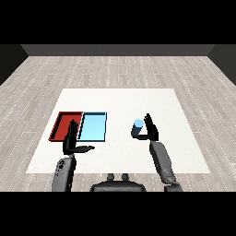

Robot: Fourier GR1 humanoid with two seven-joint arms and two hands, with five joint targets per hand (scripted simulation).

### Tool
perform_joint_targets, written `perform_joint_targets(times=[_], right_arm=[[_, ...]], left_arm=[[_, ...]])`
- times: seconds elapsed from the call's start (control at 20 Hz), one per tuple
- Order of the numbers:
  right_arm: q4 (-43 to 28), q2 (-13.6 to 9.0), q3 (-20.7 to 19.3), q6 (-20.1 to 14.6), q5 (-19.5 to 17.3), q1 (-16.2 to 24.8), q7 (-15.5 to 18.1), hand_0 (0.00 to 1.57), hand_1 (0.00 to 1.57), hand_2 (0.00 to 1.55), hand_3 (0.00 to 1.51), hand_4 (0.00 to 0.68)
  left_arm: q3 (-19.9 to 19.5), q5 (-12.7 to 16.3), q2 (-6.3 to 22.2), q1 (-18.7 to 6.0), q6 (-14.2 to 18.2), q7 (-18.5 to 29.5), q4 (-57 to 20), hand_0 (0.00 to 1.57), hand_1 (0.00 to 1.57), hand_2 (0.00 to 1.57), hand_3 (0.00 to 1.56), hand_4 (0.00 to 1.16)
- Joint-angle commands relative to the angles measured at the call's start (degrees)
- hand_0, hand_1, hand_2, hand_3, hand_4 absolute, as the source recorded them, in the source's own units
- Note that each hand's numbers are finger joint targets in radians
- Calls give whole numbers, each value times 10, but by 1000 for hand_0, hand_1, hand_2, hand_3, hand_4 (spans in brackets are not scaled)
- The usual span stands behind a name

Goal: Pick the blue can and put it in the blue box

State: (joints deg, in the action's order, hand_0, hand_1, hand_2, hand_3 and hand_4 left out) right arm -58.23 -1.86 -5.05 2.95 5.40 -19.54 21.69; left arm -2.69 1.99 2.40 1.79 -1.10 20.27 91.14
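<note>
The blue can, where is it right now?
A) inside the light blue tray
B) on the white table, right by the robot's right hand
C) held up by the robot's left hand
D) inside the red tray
B: the blue can is on the white table beside the right hand, well to the right of the light blue tray and the red tray; the left hand holds nothing.

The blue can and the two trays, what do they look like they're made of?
The blue can looks like painted metal or plastic: a smooth, evenly coloured cylinder with a paler top; which one is unclear. The red tray and light blue tray look like matte plastic: flat uniform colour, thin darker rims, no shine or grain. They lie on a plain white table.
</note>
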Motion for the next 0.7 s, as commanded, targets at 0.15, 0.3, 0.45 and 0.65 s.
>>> perform_joint_targets(times=[0.15,0.3,0.45,0.65], right_arm=[[54,3,-14,-18,8,-35,2,0,0,0,0,0],[92,-10,-25,5,18,-35,19,0,0,0,0,0],[144,13,-30,-17,19,-80,31,0,0,0,0,0],[116,18,-11,0,38,-43,32,0,0,0,0,0]], left_arm=[[19,-27,-13,11,26,-13,28,0,0,0,0,0],[11,-29,-15,-9,32,16,-26,0,0,0,0,0],[16,-17,-8,12,19,-15,31,0,0,0,0,0],[-6,-9,7,-1,13,0,9,0,0,0,0,0]])
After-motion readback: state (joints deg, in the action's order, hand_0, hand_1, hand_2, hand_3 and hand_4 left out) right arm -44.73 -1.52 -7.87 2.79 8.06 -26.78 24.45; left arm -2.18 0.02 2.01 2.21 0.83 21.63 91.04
